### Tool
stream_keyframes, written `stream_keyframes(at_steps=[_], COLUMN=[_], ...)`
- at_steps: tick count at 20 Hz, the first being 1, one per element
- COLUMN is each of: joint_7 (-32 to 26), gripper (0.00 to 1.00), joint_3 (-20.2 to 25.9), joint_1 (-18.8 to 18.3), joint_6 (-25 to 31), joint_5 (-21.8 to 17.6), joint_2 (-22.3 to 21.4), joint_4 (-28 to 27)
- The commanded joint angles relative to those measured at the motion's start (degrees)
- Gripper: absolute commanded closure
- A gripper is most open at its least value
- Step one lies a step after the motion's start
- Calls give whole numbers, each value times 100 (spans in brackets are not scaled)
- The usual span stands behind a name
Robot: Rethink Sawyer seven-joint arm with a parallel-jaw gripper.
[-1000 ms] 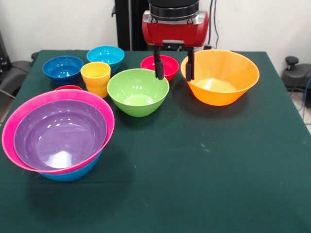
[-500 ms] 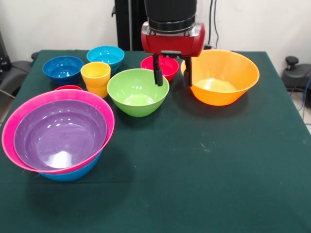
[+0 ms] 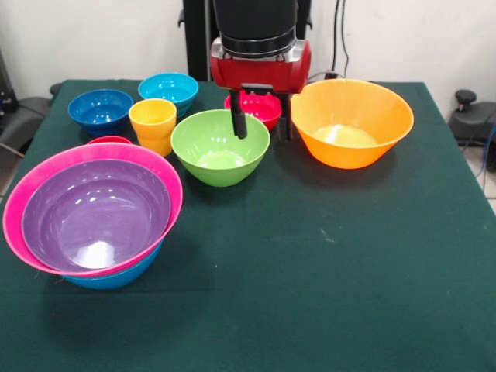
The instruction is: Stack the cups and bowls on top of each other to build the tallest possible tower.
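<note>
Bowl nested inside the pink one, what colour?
Purple, sitting inside the pink bowl; front view shows it best.

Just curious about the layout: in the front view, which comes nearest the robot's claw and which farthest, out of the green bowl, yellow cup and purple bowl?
Measured from the gripper:
1. Green bowl, just below its finger on the image left.
2. Yellow cup, further left.
3. Purple bowl, nested low at the left.

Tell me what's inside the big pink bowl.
The purple bowl sits nested in the pink bowl. A blue bowl shows beneath them; anything else underneath is covered.
</note>
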Motion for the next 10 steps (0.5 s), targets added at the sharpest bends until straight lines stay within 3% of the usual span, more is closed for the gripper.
stream_keyframes(at_steps=[1,10], joint_7=[-154,-21], gripper=[0,0], joint_3=[-93,-120], joint_1=[-86,-59], joint_6=[-94,-478], joint_5=[-335,-454], joint_2=[169,613], joint_4=[346,319])
